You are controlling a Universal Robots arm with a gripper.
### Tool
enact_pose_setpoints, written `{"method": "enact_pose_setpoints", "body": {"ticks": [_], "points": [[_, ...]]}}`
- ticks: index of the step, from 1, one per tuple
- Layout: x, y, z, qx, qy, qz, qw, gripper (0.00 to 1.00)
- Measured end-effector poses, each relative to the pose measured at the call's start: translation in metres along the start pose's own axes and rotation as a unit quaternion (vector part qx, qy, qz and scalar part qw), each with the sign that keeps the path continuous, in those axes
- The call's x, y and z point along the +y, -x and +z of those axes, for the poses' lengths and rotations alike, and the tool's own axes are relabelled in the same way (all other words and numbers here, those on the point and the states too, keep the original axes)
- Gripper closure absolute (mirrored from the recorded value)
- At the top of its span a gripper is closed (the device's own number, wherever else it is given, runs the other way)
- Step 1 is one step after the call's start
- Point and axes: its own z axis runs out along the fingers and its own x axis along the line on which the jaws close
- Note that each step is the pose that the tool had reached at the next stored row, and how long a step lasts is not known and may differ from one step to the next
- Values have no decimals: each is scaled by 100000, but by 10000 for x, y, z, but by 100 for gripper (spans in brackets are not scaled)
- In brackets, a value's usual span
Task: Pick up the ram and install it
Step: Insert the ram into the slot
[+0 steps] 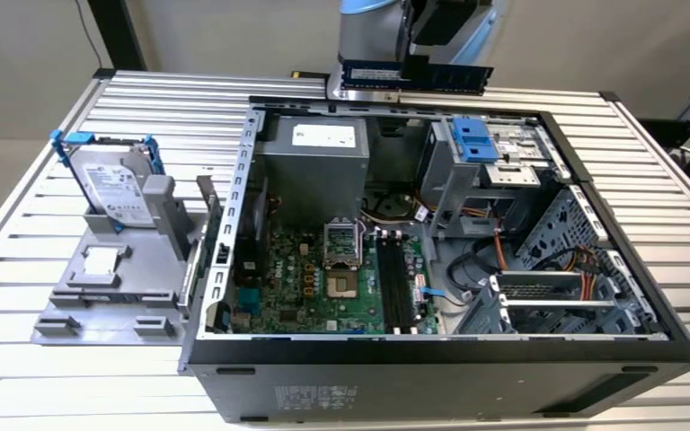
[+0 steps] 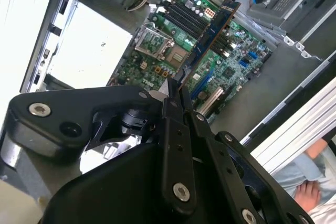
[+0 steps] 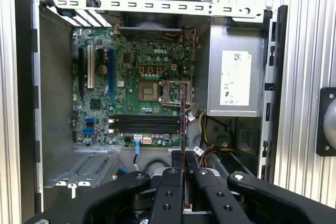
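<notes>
The slatted bench (image 1: 657,108) carries one open computer case (image 1: 441,377) with one motherboard (image 3: 142,93) lying on its floor. Beside the case, on a grey stand (image 1: 105,278), sits one silver hard drive (image 1: 115,184). High over the case's far edge hangs the single end effector (image 2: 176,92), its fingers pinched tight on the one ram (image 1: 447,78). The ram is a dark-blue stick held level and well clear of the board. Below it lie the long black slots (image 3: 147,124); I count what look like four. From where I stand, the worry is that thin grip. The stick could swivel between the fingers, or come down skewed to a slot, jam on a latch and bend instead of seating.
</notes>
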Motion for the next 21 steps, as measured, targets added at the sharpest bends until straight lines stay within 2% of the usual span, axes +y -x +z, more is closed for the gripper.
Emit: {"method": "enact_pose_setpoints", "body": {"ticks": [14,18,21], "points": [[0,0,0,-5,-6,168,100000,100],[0,0,0,-19,-101,2901,99958,100],[0,0,0,-47,-194,5587,99844,100]]}}
